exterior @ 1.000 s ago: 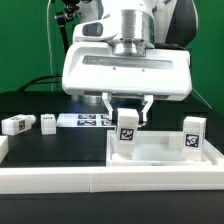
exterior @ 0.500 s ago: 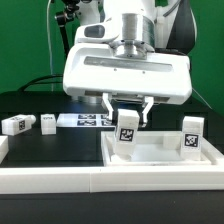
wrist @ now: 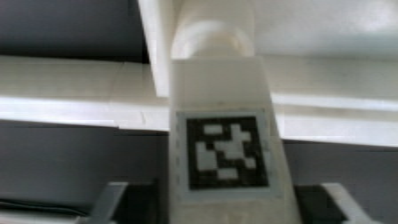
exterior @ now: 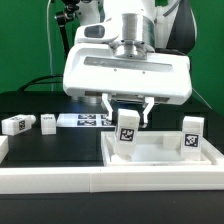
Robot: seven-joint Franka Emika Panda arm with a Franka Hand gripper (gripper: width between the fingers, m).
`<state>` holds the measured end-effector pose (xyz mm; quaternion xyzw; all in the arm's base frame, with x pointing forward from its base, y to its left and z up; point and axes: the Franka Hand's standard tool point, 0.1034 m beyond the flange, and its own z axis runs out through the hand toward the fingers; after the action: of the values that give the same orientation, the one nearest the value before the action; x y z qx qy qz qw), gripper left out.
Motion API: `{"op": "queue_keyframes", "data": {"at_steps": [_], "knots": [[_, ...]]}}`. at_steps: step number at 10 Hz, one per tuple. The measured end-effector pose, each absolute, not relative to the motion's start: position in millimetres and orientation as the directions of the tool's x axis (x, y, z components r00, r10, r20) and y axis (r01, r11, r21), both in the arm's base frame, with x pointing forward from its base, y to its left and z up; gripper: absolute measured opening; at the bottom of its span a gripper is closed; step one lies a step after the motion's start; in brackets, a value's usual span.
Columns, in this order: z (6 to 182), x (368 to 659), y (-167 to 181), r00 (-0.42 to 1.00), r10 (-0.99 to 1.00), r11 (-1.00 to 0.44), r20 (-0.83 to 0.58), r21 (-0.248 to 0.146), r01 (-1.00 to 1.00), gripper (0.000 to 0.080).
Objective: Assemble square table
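The white square tabletop [exterior: 165,157] lies at the exterior view's right. Two tagged white legs stand upright on it, one [exterior: 127,132] near its left corner and one [exterior: 192,134] at its right. My gripper [exterior: 127,113] hangs over the left leg with a finger on each side of the leg's top, open, with gaps showing. In the wrist view this leg [wrist: 222,110] fills the middle, its tag facing the camera, between my fingers [wrist: 111,203]; the gripper [wrist: 222,208] straddles it. Two more legs [exterior: 14,124] [exterior: 47,122] lie on the black table at the left.
The marker board [exterior: 88,121] lies flat behind the tabletop, left of my gripper. A long white rail [exterior: 90,180] runs across the front of the table. The arm's wide white body hangs above the tabletop.
The arm shifted very slightly a second ago; since half a second ago nothing has visibly moved. The jaws are opening wider around the leg.
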<state>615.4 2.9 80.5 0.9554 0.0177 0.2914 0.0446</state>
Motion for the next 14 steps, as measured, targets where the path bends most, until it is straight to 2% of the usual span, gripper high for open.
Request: {"op": "queue_keyframes", "data": {"at_steps": [1, 2, 3, 6, 10, 12, 14], "knots": [[80.2, 615.2, 2.9, 0.830, 0.060, -0.995, 0.555, 0.096, 0.008, 0.0507], [80.0, 615.1, 2.9, 0.830, 0.060, -0.995, 0.554, 0.096, 0.008, 0.0623], [79.7, 615.0, 2.8, 0.830, 0.060, -0.995, 0.554, 0.096, 0.008, 0.0641], [79.7, 614.6, 3.2, 0.836, 0.058, -0.996, 0.546, 0.093, 0.009, 0.0648], [110.7, 620.8, 9.6, 0.854, 0.043, -0.998, 0.518, 0.057, 0.016, 0.0649], [107.5, 618.9, 11.0, 0.867, 0.042, -0.999, 0.497, 0.050, 0.020, 0.0649], [98.5, 614.3, 13.3, 0.921, 0.033, -0.999, 0.389, 0.018, 0.028, 0.0649]]}}
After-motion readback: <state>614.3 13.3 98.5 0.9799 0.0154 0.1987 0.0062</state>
